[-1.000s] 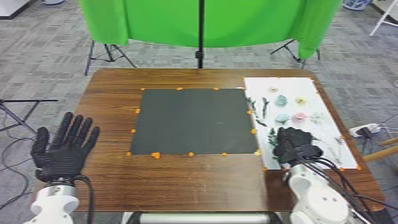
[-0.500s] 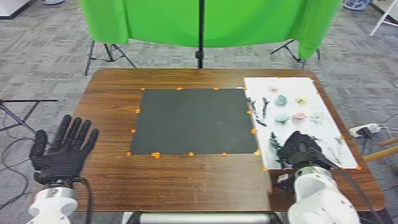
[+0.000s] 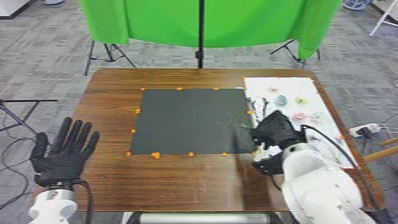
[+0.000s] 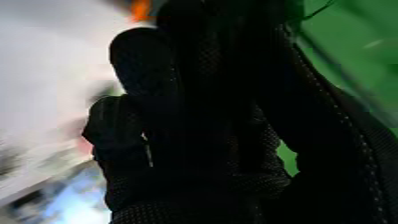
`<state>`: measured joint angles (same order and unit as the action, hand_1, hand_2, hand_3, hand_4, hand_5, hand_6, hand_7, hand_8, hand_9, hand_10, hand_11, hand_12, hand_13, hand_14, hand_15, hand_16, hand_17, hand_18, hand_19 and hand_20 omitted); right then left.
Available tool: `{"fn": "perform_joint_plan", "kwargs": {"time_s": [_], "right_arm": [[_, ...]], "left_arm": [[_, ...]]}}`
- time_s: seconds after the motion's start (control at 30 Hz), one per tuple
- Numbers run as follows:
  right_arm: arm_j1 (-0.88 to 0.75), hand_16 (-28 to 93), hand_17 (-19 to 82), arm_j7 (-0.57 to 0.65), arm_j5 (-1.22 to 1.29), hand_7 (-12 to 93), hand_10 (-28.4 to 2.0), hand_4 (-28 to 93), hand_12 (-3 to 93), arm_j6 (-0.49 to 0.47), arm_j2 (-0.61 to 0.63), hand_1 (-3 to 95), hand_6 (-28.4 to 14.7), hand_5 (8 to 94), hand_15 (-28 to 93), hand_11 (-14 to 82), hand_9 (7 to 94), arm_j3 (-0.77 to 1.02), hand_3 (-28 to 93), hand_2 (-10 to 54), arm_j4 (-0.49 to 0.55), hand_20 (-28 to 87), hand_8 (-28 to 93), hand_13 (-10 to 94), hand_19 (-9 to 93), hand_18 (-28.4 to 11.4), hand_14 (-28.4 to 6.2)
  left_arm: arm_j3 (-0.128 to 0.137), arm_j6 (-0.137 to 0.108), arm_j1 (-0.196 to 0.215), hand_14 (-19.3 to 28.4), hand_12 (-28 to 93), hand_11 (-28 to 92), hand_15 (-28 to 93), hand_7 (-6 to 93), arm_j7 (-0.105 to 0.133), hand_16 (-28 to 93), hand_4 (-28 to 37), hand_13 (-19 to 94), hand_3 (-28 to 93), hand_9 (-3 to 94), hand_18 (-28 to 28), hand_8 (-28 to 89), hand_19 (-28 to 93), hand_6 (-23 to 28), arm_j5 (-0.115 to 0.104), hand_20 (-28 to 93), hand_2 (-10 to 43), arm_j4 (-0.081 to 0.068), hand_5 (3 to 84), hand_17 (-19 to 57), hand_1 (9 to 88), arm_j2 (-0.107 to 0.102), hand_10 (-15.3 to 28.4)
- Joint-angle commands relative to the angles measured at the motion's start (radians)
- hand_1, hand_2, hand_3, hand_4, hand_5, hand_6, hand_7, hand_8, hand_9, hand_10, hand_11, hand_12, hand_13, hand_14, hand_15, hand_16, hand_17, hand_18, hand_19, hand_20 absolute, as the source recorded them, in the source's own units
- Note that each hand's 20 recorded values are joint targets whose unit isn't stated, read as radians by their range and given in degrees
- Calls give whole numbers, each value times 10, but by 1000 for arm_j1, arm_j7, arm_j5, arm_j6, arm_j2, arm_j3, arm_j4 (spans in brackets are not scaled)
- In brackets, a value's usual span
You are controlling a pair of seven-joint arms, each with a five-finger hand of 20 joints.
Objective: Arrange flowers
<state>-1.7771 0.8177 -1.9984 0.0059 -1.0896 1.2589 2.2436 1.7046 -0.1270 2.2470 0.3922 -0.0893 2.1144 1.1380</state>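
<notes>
Hanging over the border between the dark mat (image 3: 187,120) and the white sheet (image 3: 277,83), the right robot hand (image 3: 277,131) has its fingers and thumb drawn together. They pinch a thin dark sprig (image 4: 319,10), its end poking out beside the fingertips in the right wrist view. Just past that hand, on the sheet, lies a pink flower (image 3: 298,116); farther off are a blue-green flower (image 3: 281,101), a yellow flower (image 3: 301,100) and, farthest of these, a small pale flower (image 3: 273,89). A dark leafy stem (image 3: 264,106) lies on the sheet's left side, beyond the same hand. The left robot hand (image 3: 62,162) is well apart from them all, at the left side of the bench (image 3: 178,182), fingers straight and spread.
</notes>
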Motion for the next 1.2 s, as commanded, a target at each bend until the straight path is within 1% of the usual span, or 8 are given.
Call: {"fn": "perform_joint_plan", "kwargs": {"time_s": [0.03,0.4,0.53,0.8,0.97,1.03,1.1,1.2], "right_arm": [[201,356,383,-77,-21,273,-117,-246,410,-12,-140,538,-23,835,553,114,910,-179,816,-95,-156,502,218,753,932,-273,-124],[324,352,386,-102,-185,287,-116,-240,412,-14,-320,536,-22,831,564,121,910,-351,814,-95,-359,502,206,751,932,-272,-122],[365,350,392,-32,-220,291,-115,-233,413,7,-373,531,-21,830,569,123,911,-402,819,-95,-433,504,204,752,932,-274,-122],[344,331,410,-38,-278,326,-118,-207,426,38,-431,512,-23,814,612,147,904,-470,826,-95,-520,529,194,743,932,-276,-131],[315,303,408,-34,-305,376,-124,-201,432,10,-462,495,-23,785,646,175,887,-484,816,-95,-531,541,163,730,932,-276,-142],[314,255,402,-39,-302,379,-136,-210,397,24,-461,482,-33,765,678,229,858,-491,802,-95,-530,547,151,714,932,-275,-154],[312,238,399,-36,-292,340,-163,-229,281,31,-463,445,-49,753,693,333,817,-490,777,-95,-531,555,124,696,932,-276,-163],[312,226,398,-41,-296,267,-180,-231,238,41,-464,371,-60,738,697,356,798,-488,799,-95,-537,568,14,683,932,-278,-173]], "left_arm": [[-20,-2,-6,158,90,173,322,79,-8,-65,-283,275,748,371,137,-85,343,97,-8,122,165,-15,444,-84,217,-7,154],[-55,-10,-54,158,90,174,322,79,-19,-64,-283,275,749,371,137,-85,343,98,-2,121,165,-30,443,-84,216,-42,154],[-64,-8,-64,159,91,175,322,78,-15,-63,-283,274,749,372,137,-84,343,98,-7,121,165,-34,444,-84,216,-58,154],[-85,-25,-101,158,90,173,320,79,-58,-63,-283,274,754,371,137,-84,342,96,-1,121,159,-50,443,-84,215,-81,154],[-101,-28,-124,158,92,172,320,79,-92,-62,-283,274,753,370,137,-84,341,98,-1,121,158,-62,442,-84,215,-82,155],[-101,-26,-124,158,92,172,320,78,-92,-62,-283,274,753,370,137,-84,340,97,1,122,158,-64,442,-83,215,-85,155],[-99,-28,-124,159,92,172,319,78,-94,-62,-283,275,752,371,137,-84,340,98,-2,122,158,-65,442,-83,216,-86,155],[-102,-23,-129,158,93,173,320,80,-95,-62,-283,275,752,371,137,-83,340,97,-2,122,159,-70,442,-83,216,-85,155]]}}
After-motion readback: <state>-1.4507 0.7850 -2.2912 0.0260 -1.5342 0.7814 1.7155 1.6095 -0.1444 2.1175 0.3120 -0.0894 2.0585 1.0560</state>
